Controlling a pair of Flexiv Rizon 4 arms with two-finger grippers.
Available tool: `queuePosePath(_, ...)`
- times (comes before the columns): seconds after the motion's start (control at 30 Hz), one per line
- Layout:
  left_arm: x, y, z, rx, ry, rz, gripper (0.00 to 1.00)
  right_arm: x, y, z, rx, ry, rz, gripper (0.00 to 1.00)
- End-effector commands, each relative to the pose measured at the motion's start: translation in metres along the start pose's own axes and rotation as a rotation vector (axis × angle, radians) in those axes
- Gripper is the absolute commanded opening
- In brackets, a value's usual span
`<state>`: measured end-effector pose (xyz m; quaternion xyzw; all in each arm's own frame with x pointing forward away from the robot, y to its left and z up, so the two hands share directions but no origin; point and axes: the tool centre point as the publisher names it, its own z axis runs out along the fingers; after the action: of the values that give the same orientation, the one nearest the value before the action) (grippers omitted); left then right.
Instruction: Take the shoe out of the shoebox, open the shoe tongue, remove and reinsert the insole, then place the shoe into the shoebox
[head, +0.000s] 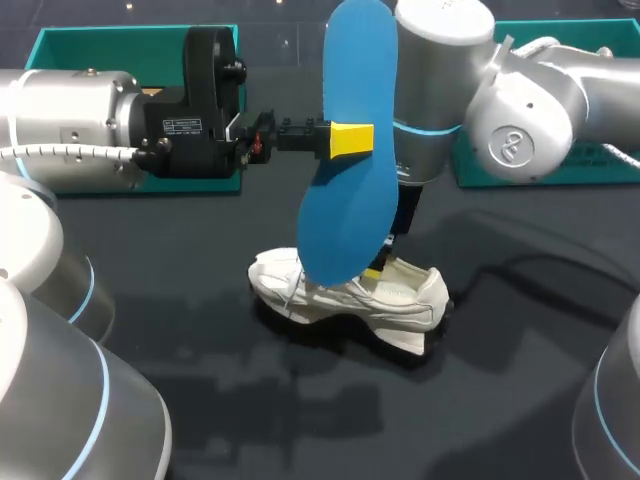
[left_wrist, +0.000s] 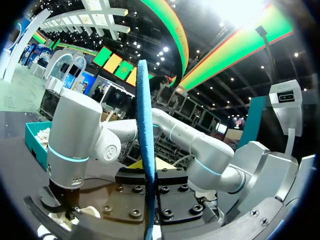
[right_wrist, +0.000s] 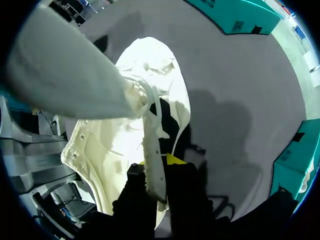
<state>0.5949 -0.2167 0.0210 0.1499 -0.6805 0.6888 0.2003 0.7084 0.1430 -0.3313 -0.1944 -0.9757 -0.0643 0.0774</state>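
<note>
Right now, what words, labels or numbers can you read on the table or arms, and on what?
No text reads clearly.
White sticker on the left arm: print too small.
Dark marks on the teal shoebox: blurred.
Round emblem on the right arm: no legible letters.

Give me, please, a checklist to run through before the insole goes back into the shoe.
1. Insole gripped: ok, left jaws shut on it from both sides, holding it upright.
2. Shoe upright on the table: ok.
3. Shoe held: ok, right jaws shut on a white edge at its mouth.
4. Mouth open: ok, its dark inside shows in the right wrist view.
5. Insole lined up with the mouth: cannot tell; in the head view its lower end overlaps the laces.
</note>
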Motion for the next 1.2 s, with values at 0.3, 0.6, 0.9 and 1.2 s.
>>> queuePosePath(0.3, 0.001, 0.0, 0.0, 0.0, -0.001, 0.0, 0.0, 0.003, -0.008, -0.003, -0.052, -0.015, 0.135, 0.0)
queuePosePath(0.6, 0.001, 0.0, 0.0, 0.0, -0.001, 0.0, 0.0, 0.018, -0.02, -0.004, -0.228, -0.033, 0.719, 0.0)
queuePosePath(0.9, 0.001, 0.0, 0.0, 0.0, -0.001, 0.0, 0.0, 0.018, -0.02, -0.004, -0.228, -0.033, 0.719, 0.0)
queuePosePath(1.2, 0.001, 0.0, 0.0, 0.0, -0.001, 0.0, 0.0, 0.029, -0.007, 0.006, -0.257, -0.114, 0.927, 0.0)
